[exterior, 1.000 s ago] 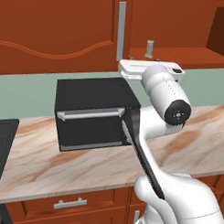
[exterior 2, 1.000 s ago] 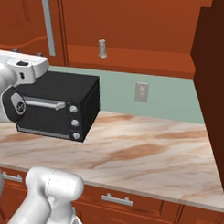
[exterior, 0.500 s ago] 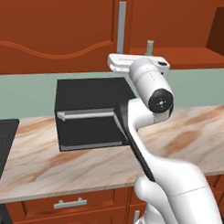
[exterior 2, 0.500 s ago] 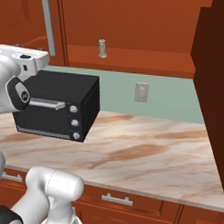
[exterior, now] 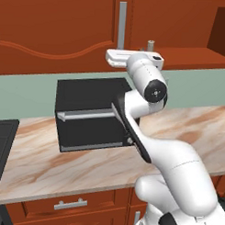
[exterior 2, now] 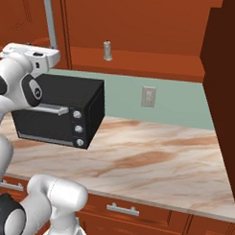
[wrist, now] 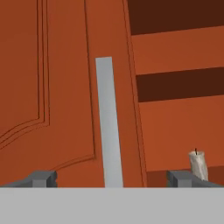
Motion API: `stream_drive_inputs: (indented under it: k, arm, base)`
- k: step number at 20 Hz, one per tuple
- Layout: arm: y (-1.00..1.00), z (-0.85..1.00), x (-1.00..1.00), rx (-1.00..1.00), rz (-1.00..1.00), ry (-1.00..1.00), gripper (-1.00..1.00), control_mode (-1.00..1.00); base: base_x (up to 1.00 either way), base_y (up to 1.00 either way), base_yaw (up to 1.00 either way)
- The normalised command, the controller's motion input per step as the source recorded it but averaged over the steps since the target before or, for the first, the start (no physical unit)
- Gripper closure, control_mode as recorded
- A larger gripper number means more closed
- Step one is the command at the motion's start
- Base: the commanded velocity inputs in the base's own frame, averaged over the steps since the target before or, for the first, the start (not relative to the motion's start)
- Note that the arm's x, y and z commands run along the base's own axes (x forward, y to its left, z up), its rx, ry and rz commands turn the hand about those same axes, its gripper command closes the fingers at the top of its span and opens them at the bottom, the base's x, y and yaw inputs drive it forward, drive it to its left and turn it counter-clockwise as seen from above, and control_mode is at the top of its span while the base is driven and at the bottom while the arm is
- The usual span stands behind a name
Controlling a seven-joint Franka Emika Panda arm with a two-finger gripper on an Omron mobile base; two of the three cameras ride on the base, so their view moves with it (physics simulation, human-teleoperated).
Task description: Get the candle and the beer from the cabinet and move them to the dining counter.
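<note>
White arm raised to the reddish-brown wooden wall cabinet (exterior: pixel 57 29), two-finger gripper (wrist: pixel 111 177) level with the lower end of its long vertical grey bar handle (wrist: pixel 109 122). Jaws fully apart, holding nothing; handle lies between the dark fingertips (wrist: pixel 43 178) in the hand view. Small pale grey-white stubby candle (wrist: pixel 198 164) stands upright on the open cabinet shelf, right of the handle. Black toaster oven (exterior: pixel 93 113) sits on the marbled beige countertop (exterior 2: pixel 151 159) below.
</note>
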Motion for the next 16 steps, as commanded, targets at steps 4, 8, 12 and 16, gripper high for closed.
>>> stream_drive_inputs:
  k: [4,8,12,16]
  arm:
    - [0.00,0.00,0.36,0.00,0.03,-0.01,-1.00,-1.00]
    - [0.03,0.00,0.41,0.00,0.02,0.00,-1.00,-1.00]
    - [0.05,0.00,0.37,0.00,0.01,0.00,-1.00,-1.00]
    - [0.00,0.00,0.34,0.00,0.01,0.00,-1.00,-1.00]
  base:
    - [0.00,0.00,0.00]
    - [0.00,0.00,0.00]
    - [0.00,0.00,0.00]
    - [0.00,0.00,0.00]
